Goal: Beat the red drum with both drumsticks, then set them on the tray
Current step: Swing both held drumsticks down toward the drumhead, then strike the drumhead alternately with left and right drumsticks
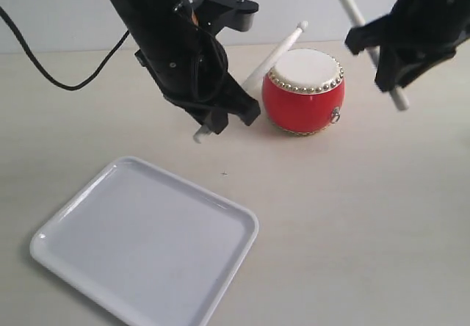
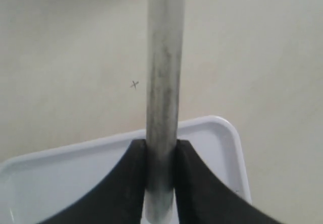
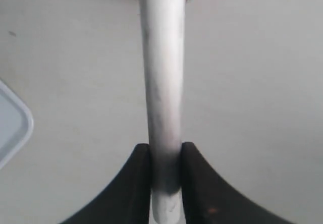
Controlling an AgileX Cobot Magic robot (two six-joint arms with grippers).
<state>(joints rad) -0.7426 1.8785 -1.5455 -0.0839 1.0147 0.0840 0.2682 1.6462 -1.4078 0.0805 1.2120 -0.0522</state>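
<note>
Find the drum (image 1: 303, 91) upright at the back of the surface (image 1: 367, 216). Beside it, left stick (image 1: 277, 51) clamped in the left gripper (image 2: 161, 151), right stick (image 1: 351, 3) clamped in the right gripper (image 3: 165, 153), neither touching the skin. Probably amid the beating or just past it; cannot tell which. Left to do: laying both on the tray (image 1: 139, 245), bare at front left.

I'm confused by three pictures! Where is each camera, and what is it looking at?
Exterior: up high, looking down on red drum, tray, both arms.
Left wrist: behind left gripper, facing its drumstick, tray below.
Right wrist: behind right gripper, facing its drumstick, drum edge.
Shared: all three show the tray.
</note>
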